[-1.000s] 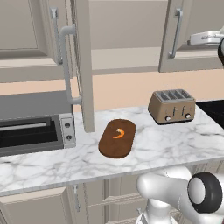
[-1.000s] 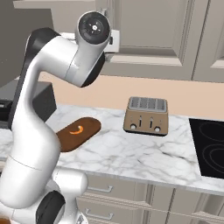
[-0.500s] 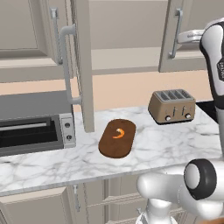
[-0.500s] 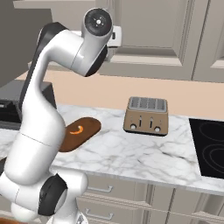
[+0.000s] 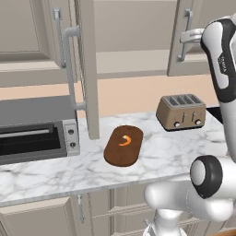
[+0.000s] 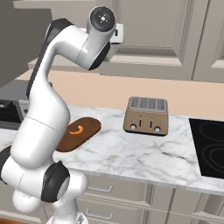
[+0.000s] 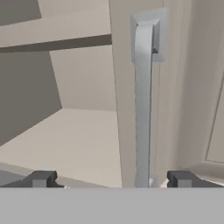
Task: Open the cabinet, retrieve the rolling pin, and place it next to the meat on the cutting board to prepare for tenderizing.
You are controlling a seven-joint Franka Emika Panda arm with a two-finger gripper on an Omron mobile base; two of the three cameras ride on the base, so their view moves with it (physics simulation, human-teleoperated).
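the gripper point(image 7: 111, 180) is standing wide open and holding nothing, facing the cabinet point(image 7: 83, 78) with its still-shut door's handle point(image 7: 143, 105) lying straight ahead between the tips, long axis vertical; rolling pin not visible.
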